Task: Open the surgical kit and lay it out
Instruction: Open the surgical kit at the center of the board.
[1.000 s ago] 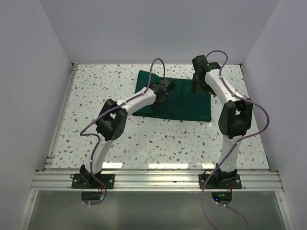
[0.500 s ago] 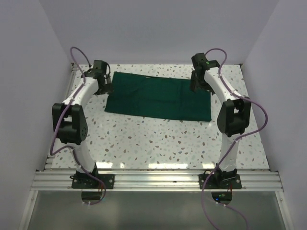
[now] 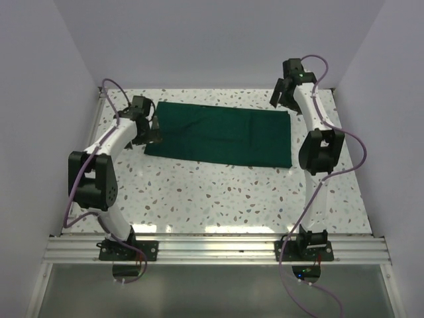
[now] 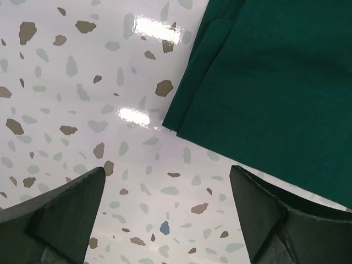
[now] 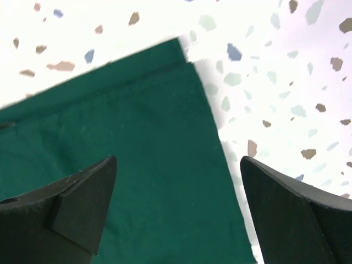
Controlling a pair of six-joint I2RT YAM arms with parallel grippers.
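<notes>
1. Find the dark green cloth wrap [image 3: 222, 136] spread as 1 wide flat rectangle on the far half of the table [image 3: 218, 199], long side running left to right.
2. Place the left gripper [image 3: 151, 129] just beside the wrap's left edge, low over the table. Read the jaws as spread wide with nothing in them. The left wrist view shows only bare speckled top between them, with the wrap's corner just ahead and untouched.
3. Place the right gripper [image 3: 281, 99] above the wrap's far right corner, raised clear of it. Read these jaws as wide apart too, and empty. The right wrist view looks down on that corner with no contact.
4. Count as done: wrap opened out sideways, lying flat, both ends free of the grippers.
5. Count as not done: the left wrist view shows 2 stacked layers at the wrap's left edge, so judge it still folded at least once.
6. See no tray, tweezers, scissors or forceps in any of the 3 views. Cannot tell whether they sit inside the fold. No clear bulge from above.
7. Rate progress as early to middle. Left to do, by judgement: open the last fold, expose the steel pieces, set them out.
</notes>
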